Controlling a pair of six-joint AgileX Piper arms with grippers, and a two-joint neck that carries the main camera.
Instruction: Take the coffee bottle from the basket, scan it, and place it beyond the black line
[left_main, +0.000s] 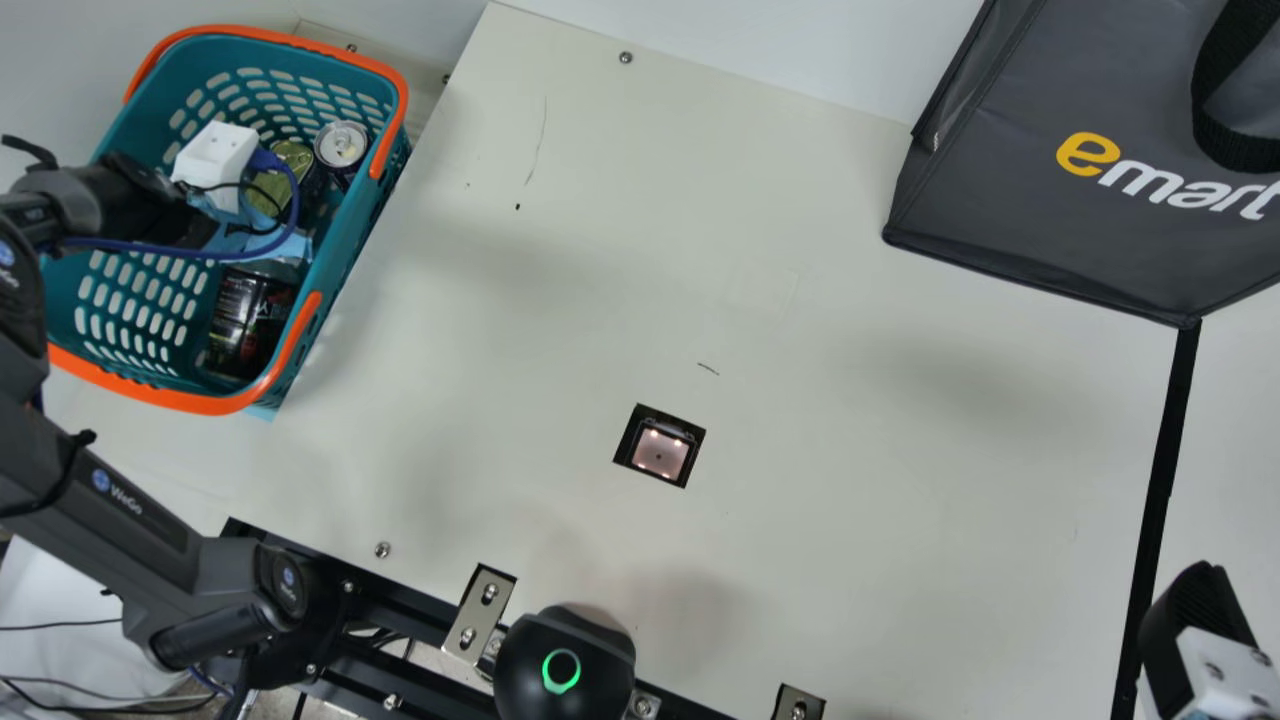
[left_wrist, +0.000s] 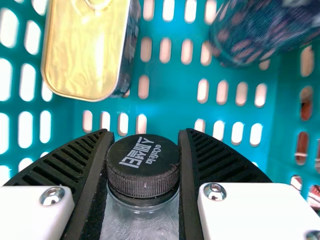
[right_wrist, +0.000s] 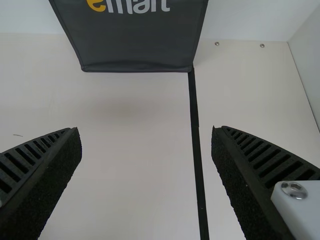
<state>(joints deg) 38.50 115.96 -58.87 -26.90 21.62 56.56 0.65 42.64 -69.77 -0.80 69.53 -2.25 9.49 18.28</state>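
Between left claw's (left_main: 217, 152) fingers, coffee bottle (left_wrist: 143, 167)

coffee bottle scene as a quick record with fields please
bottle: coffee bottle, inside the basket
left gripper: closed on the bottle at its cap
right gripper: open, empty
also in basket: gold-lidded tin, silver-topped can
scanner: set in table, nothing on it
black line: runs from the bag's corner

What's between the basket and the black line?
Main view: the lit scanner, set into the cream table between basket and black line; otherwise that stretch is bare.
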